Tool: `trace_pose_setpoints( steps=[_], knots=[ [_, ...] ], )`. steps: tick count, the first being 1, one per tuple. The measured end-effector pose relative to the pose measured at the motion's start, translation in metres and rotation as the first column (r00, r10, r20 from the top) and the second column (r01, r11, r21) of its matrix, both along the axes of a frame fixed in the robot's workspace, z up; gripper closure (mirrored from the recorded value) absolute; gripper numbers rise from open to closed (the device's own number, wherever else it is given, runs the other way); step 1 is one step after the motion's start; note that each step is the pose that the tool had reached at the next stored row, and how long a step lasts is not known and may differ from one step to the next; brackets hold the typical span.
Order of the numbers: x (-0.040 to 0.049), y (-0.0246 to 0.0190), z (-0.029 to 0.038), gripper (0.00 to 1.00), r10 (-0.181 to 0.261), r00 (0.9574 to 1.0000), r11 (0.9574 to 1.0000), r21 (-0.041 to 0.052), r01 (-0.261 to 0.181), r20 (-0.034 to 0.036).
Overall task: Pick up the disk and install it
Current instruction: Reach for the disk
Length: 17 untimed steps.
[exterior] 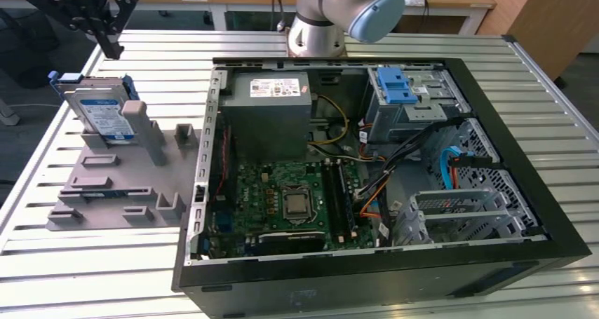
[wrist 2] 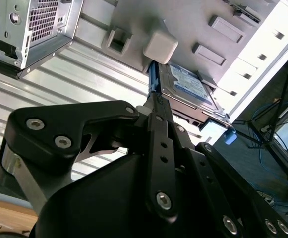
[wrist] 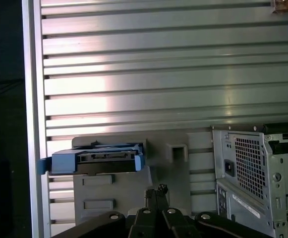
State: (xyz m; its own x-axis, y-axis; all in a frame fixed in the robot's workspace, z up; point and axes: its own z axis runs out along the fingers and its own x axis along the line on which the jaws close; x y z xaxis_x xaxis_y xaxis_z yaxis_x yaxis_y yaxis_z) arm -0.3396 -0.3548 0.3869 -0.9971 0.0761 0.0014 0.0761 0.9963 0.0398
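Note:
The disk (exterior: pixel 101 112) is a silver drive with a blue-and-white label and blue rails. It stands tilted on edge in a slot of the grey fixture plate (exterior: pixel 103 193), at the exterior view's left. My gripper (exterior: pixel 112 49) hangs above and just behind it, apart from it, fingers pressed together and holding nothing. In the first wrist view the disk (wrist: pixel 96 159) is seen end on, with the fingertips (wrist: pixel 156 191) closed beside the fixture. In the second wrist view the closed gripper (wrist 2: pixel 154 101) points toward the disk's (wrist 2: pixel 186 84) labelled face.
An open black computer case (exterior: pixel 524 193) lies on the slatted metal table (exterior: pixel 112 263). Inside are a motherboard (exterior: pixel 285 200), a grey power supply box (exterior: pixel 271 112) and a drive bay with a blue latch (exterior: pixel 398 87). The arm's base (exterior: pixel 318 31) stands behind the case.

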Motion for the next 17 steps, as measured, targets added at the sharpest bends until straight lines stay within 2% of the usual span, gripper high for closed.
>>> trace_pose_setpoints(
  steps=[17],
  knots=[
    [-0.0165,0.002,-0.0003,0.89,0.0,1.0,1.0,0.0,0.0,-0.0002]
  ],
)
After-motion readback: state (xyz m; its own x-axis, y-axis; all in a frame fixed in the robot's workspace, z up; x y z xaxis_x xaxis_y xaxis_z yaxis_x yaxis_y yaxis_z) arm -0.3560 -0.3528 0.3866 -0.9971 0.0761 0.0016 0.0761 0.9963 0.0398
